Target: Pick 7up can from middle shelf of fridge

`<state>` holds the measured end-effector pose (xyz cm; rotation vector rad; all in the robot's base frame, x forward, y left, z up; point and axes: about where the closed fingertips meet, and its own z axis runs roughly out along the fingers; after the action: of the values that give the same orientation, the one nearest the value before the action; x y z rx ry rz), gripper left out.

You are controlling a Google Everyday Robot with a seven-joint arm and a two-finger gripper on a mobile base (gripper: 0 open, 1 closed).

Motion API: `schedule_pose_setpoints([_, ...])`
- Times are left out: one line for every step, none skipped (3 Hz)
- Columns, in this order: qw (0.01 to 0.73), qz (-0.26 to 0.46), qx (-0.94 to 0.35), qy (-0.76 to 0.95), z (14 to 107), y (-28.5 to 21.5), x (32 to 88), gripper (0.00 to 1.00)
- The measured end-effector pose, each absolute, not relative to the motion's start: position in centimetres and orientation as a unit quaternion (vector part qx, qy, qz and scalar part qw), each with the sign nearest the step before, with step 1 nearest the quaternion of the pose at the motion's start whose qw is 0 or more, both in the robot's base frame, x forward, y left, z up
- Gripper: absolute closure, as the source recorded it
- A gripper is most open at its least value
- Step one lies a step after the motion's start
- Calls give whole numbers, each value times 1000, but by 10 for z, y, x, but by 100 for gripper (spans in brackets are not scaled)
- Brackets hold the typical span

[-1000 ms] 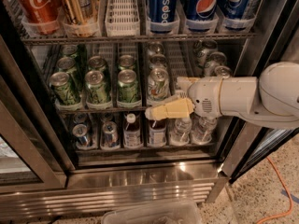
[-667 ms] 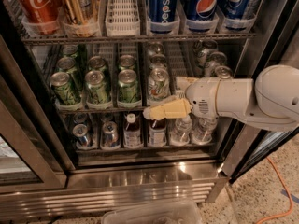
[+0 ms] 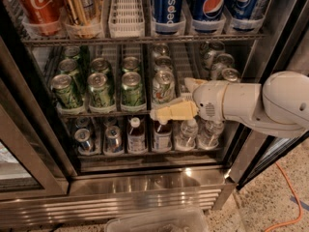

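Note:
The 7up can [image 3: 163, 87], pale silver with green print, stands at the front of its lane on the middle shelf [image 3: 96, 113] of the fridge [image 3: 145, 185]. More pale cans queue behind it. My gripper [image 3: 170, 98] is at the shelf front, just right of and slightly below the can. Its lower cream finger [image 3: 171, 112] lies along the shelf edge under the can. The upper finger [image 3: 192, 83] shows to the can's right. The fingers stand apart, with nothing held between them.
Darker green cans [image 3: 101, 88] fill the lanes to the left of the 7up can. Silver cans [image 3: 223, 66] stand at the right. Pepsi cans [image 3: 166, 6] and Coke cans [image 3: 38, 6] stand on the rack above, small bottles [image 3: 137, 135] on the rack below. A clear bin [image 3: 159, 221] sits on the floor.
Almost nothing. The gripper has crept very slightly up and stays beside the 7up can; no can has moved.

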<state>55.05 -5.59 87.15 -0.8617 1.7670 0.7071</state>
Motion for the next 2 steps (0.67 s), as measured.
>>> schedule_pose_setpoints([512, 285, -342, 734, 873, -65, 558, 0])
schedule_pose_setpoints([513, 285, -342, 734, 873, -65, 558, 0])
